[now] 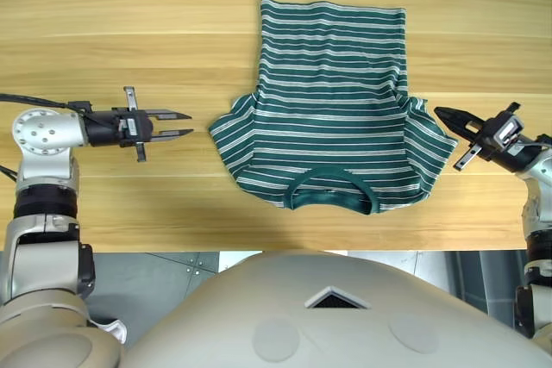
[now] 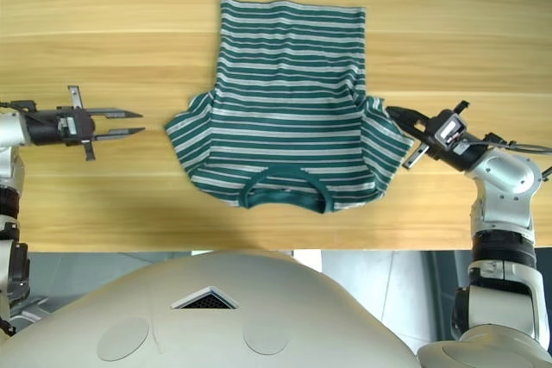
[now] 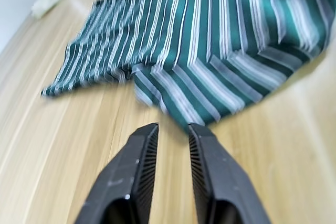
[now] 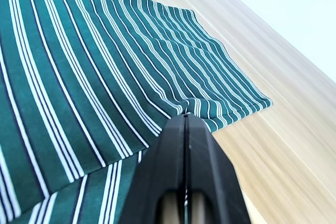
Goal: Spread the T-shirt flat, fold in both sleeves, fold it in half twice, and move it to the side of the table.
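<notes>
Left tool (image 1: 191, 123) hangs over the desk (image 1: 103, 23), out toward the left edge. Its two fingers are apart and there is nothing in them. Right tool (image 1: 438, 112) is out toward the right edge with its fingers pressed together. Its tip is just beside the cloth, and it does not look like it has hold of any.

The shirt (image 1: 332, 75) lies in the middle of the desk, between the two tools. Its hem (image 1: 332, 8) points to the far edge and its collar (image 1: 332, 189) to the near edge. The body looks mostly flat, with a few soft bumps. The left sleeve (image 1: 231, 127) and the right sleeve (image 1: 431, 140) stick out to the sides and look a bit crumpled.

I think the spreading is nearly done and the sleeves come next. To do that well, the right tool should open first. Then it should pinch only the outer edge of its sleeve, not the body under it. The left tool should move in and do the same. Lift each sleeve just a little, carry it toward the middle, and lay it down smooth. Pull slowly, so the shirt does not slide or bunch up.
</notes>
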`<action>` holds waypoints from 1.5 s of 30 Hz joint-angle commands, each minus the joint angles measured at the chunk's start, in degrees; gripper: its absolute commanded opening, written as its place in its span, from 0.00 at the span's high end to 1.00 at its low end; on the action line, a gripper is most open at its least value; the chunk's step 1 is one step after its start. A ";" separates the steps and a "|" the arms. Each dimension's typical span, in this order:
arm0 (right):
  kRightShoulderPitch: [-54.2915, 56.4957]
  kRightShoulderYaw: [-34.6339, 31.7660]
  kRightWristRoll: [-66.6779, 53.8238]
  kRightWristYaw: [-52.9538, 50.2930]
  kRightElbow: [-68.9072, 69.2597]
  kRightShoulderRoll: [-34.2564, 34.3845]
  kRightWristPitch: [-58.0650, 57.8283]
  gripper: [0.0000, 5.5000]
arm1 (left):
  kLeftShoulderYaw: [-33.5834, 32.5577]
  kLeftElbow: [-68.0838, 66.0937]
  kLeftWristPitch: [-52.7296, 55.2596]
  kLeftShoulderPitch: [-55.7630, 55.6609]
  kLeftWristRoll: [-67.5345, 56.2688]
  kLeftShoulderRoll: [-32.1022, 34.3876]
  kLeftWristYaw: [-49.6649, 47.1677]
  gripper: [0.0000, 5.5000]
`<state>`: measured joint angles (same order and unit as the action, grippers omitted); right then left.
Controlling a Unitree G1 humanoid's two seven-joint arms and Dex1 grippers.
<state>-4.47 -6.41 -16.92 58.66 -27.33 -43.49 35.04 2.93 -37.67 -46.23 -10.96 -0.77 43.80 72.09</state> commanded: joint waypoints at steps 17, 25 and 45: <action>-0.29 -0.88 -0.31 0.42 1.09 0.97 -0.84 1.00 | 13.87 -2.32 -7.10 -3.56 24.27 -0.27 -27.08 0.75; -0.45 -0.87 0.03 0.19 1.29 1.29 -1.06 1.00 | 15.77 -3.84 -8.05 -4.64 23.89 0.58 -28.93 0.97; -0.05 -0.63 0.82 0.07 0.60 2.06 -1.13 1.00 | 15.06 2.18 -9.10 -5.49 15.71 2.95 -27.36 0.99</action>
<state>-4.68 -6.80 -16.75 58.76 -26.89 -41.55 34.15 18.46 -37.60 -55.85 -16.17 15.85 45.63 43.97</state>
